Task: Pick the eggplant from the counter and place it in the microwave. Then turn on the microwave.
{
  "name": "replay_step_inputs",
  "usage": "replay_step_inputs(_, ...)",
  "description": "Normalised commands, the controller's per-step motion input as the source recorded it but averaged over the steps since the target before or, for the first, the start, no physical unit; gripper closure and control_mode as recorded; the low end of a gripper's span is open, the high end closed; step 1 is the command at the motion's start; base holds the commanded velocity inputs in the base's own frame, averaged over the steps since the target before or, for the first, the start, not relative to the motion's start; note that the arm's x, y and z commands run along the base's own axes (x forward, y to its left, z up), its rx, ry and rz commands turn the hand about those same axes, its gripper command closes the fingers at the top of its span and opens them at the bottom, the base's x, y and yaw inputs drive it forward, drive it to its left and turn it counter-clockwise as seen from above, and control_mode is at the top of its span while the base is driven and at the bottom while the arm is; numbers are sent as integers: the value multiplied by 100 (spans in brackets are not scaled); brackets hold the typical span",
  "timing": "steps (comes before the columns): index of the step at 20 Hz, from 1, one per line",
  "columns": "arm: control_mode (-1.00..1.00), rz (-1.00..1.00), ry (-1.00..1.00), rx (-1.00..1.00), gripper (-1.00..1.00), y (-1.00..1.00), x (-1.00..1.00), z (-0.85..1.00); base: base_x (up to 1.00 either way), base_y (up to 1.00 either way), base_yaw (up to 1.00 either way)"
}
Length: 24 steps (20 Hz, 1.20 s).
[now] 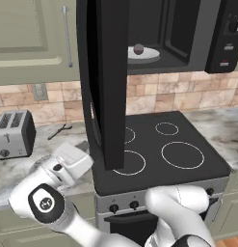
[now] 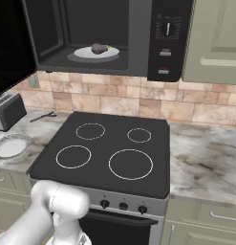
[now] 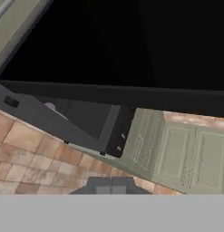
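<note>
The small dark purple eggplant point(image 2: 99, 48) is lying on a white plate point(image 2: 86, 53) inside the large black microwave point(image 2: 138, 38), whose glossy door point(image 1: 107, 82) is hanging open (leftward); the two-finger gripper point(image 3: 111, 185), fingers pressed together and empty, is pointing up beneath it

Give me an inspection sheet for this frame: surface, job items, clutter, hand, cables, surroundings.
Surface: marbled counter flanks a black stovetop.
Job items: eggplant on a white plate inside the microwave; microwave door open.
Clutter: toaster, small dark utensil, empty plate.
Hand: shut, holding nothing, below the door.
Cables: nothing seen.
Surroundings: tiled backsplash, green cabinets.
</note>
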Motion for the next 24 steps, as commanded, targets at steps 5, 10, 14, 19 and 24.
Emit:
replay_step_inputs(5,-100,-24,-4,-15,100,30,-40,34,0,0,0)
replay_step_inputs(10,-100,-19,-3,-16,100,22,-22,43,0,0,0)
replay_step_inputs(14,-100,-12,0,-14,100,9,-2,42,0,0,0)
replay_step_inputs(19,-100,-11,0,-11,100,0,-11,20,0,0,0)
replay_step_inputs(24,-100,-13,1,-2,100,-14,-28,0,0,0,0)
